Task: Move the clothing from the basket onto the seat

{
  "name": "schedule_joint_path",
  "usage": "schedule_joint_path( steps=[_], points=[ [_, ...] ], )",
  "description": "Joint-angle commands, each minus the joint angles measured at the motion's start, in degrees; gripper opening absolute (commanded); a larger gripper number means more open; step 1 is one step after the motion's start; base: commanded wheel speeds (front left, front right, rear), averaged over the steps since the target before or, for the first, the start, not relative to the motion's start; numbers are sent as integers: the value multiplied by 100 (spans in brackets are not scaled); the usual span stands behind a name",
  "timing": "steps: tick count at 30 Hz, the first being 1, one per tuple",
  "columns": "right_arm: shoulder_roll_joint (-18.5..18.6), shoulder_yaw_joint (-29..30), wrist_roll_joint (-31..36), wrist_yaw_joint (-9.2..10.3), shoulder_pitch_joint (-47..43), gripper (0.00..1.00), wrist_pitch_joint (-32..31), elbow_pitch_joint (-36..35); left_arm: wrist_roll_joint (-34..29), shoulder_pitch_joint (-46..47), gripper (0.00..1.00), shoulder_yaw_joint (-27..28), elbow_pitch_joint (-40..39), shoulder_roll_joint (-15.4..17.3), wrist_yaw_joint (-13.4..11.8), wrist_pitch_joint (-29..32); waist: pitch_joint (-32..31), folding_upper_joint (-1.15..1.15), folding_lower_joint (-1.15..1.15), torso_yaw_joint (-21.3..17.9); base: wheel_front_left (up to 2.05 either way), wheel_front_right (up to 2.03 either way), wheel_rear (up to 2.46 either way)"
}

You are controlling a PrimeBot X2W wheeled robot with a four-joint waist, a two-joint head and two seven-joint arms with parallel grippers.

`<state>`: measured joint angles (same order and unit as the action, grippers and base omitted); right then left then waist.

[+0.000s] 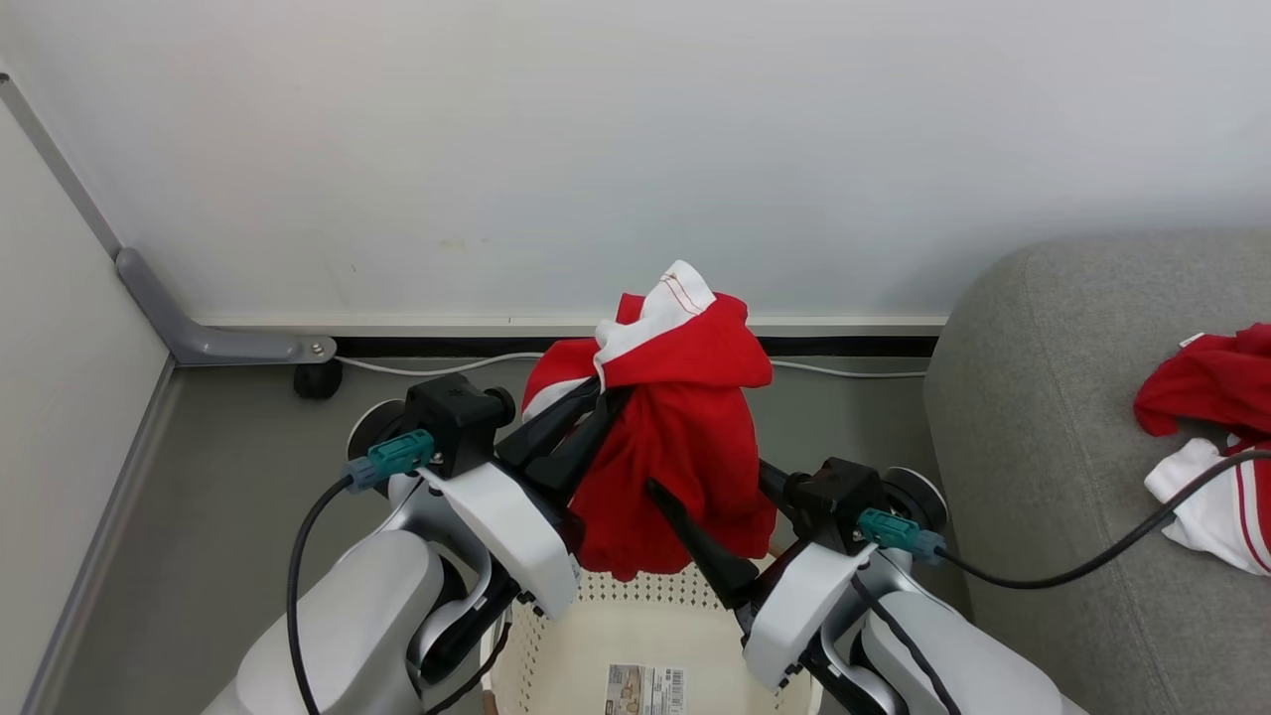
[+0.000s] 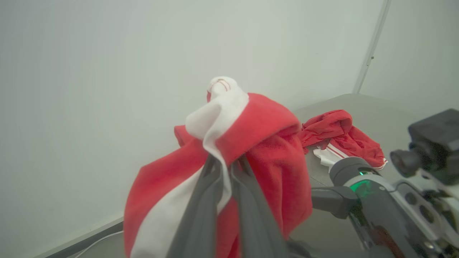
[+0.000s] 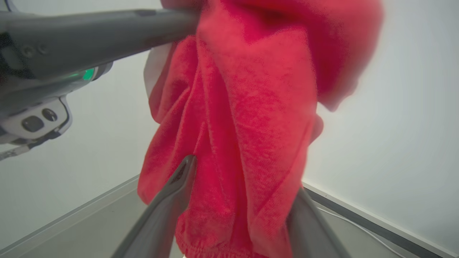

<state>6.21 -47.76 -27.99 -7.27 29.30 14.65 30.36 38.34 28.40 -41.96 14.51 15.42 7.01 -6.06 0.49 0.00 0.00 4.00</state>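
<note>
A red garment with white panels (image 1: 685, 427) hangs in the air above the basket (image 1: 596, 636), a cream plastic tub with small holes at the bottom of the head view. My left gripper (image 1: 596, 394) is shut on the garment's upper folds, and the left wrist view shows its fingers (image 2: 226, 163) pinching red and white cloth (image 2: 265, 136). My right gripper (image 1: 707, 479) is open, with one finger on each side of the hanging lower part (image 3: 247, 143). A second piece of red and white clothing (image 1: 1211, 387) lies on the grey seat (image 1: 1043, 417) at the right.
A white wall and baseboard stand close behind the basket. A white cable (image 1: 447, 365), a black caster (image 1: 318, 378) and a grey metal bracket (image 1: 199, 343) lie on the grey floor at the left. A printed label (image 1: 645, 688) sits in the basket's bottom.
</note>
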Motion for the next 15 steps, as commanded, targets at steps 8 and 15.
schedule_joint_path(
  steps=[8, 15],
  points=[
    [-253, 56, 7, -22, 252, 40, 35, 139, 17, 433, 0, 88, -107, 62, 30, -83, 27, 0, 0, 75, 0, 0, 0],
    [-300, 291, 70, -22, 186, 0, 35, 102, 39, 439, 0, 77, -92, 76, 22, -128, 23, 0, 0, 49, 0, 0, 0]
  ],
)
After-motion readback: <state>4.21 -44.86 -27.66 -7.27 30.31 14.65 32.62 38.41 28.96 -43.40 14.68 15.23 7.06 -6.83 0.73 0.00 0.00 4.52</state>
